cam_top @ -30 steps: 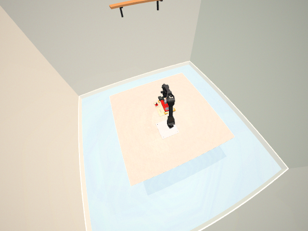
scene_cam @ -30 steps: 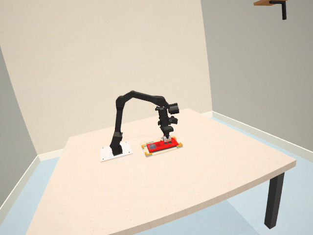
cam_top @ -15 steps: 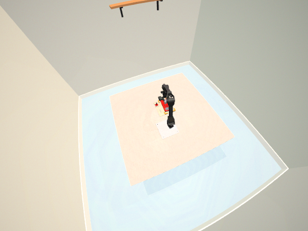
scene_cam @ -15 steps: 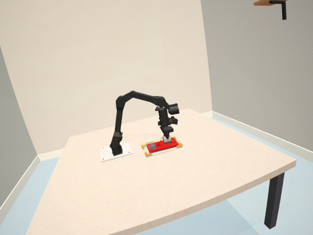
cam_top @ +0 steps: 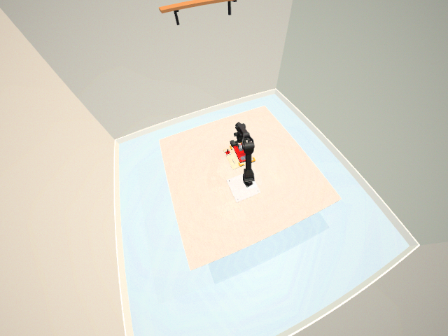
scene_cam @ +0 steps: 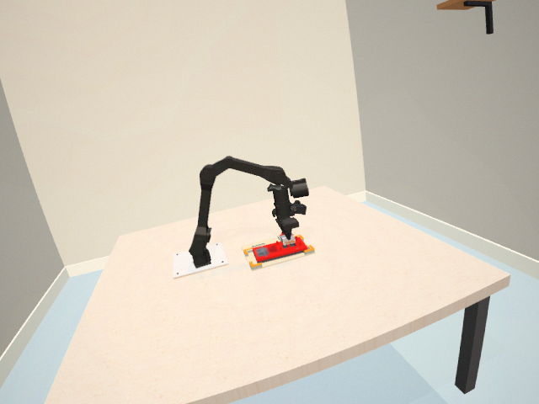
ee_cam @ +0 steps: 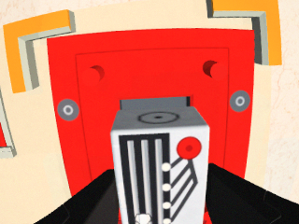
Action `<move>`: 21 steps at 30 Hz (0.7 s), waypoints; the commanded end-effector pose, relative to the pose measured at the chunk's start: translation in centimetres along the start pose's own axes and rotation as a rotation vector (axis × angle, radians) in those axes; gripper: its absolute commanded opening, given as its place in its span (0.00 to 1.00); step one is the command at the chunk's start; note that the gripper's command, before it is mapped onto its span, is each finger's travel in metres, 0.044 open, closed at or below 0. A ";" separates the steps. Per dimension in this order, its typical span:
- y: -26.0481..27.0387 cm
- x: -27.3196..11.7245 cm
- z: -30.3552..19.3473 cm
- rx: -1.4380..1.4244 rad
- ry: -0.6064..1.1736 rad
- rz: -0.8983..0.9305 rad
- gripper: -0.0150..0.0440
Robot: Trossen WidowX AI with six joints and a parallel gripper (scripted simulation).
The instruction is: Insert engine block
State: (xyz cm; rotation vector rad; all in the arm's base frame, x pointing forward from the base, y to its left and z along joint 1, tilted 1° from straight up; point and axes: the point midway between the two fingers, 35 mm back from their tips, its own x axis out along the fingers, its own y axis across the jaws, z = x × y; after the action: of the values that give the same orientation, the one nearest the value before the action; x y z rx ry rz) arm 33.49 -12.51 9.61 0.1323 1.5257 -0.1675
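While a white rectangular base plate [cam_top: 236, 192] [scene_cam: 180, 268] lies flat at the left of the pale wooden worktop [cam_top: 217, 231] [scene_cam: 283, 313], the flat red car body [cam_top: 239, 153] [scene_cam: 278, 252] [ee_cam: 154, 39] lies to its right between orange corner brackets [scene_cam: 255, 264] [ee_cam: 39, 23]. Farther right, the black two-fingered tool [scene_cam: 287, 238] [ee_cam: 160, 175] grips the white-and-grey boxy engine block [scene_cam: 285, 241] [ee_cam: 159, 145] over the car body; its seating depth is unclear.
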 end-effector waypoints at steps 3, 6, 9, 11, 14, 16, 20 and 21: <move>0.0 0.2 0.0 0.006 0.001 0.002 0.52; 0.0 0.3 0.0 0.005 0.001 0.002 0.52; 0.0 0.3 0.0 0.004 0.001 0.002 0.52; 0.0 0.4 0.0 0.003 0.001 0.002 0.52; 0.0 0.4 0.0 0.002 0.001 0.002 0.52; 0.0 0.5 0.0 0.001 0.001 0.002 0.52; 0.0 0.5 0.0 0.000 0.001 0.002 0.52; 0.0 0.5 0.0 0.000 0.001 0.002 0.52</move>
State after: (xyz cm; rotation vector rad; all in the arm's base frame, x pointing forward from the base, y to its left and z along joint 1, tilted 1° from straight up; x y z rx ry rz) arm 33.51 -12.52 9.25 0.1337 1.5256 -0.1688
